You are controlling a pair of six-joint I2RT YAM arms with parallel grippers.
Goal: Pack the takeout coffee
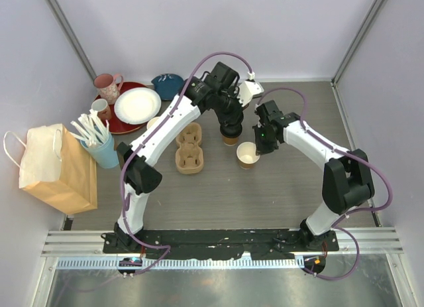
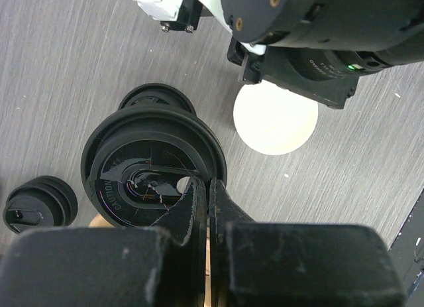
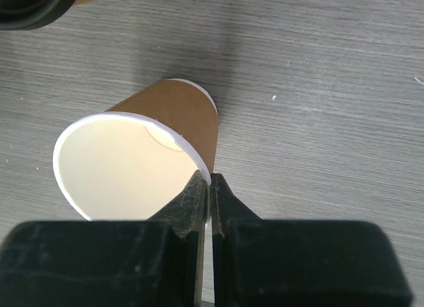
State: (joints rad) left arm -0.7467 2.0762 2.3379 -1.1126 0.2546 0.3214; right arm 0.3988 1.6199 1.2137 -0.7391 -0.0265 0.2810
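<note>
Takeout coffee cup (image 1: pixel 230 140) is near the middle of the table (image 1: pixel 285 187). Its tan wall shows under the left gripper (image 2: pixel 209 187), whose jaws are pinched narrow on the rim of a separate black lid (image 2: pixel 132 161).

Directions below take that cup as the dial's centre in the top view. Nearest the arm bases, far out at 8 o'clock, a brown paper bag (image 1: pixel 56 164) rests by the table's left edge. Close by at 4 o'clock is a lidless cup (image 1: pixel 248 154) with a cream inside. The right gripper (image 3: pixel 211 182) is clamped narrow on its rim, one finger inside the wall and one outside.

At 9 o'clock lies a cardboard cup carrier (image 1: pixel 189 148), and well beyond it a light blue cup (image 1: pixel 106 154) holds white sticks (image 1: pixel 89 128). The left wrist view shows two more lids (image 2: pixel 158 98) on the table beside the held one; I cannot tell whether cups sit under them.

Farther off at 10 o'clock, a white plate (image 1: pixel 137 105) sits on a red plate (image 1: pixel 124 126). A pink mug (image 1: pixel 108 88) is just behind them.
</note>
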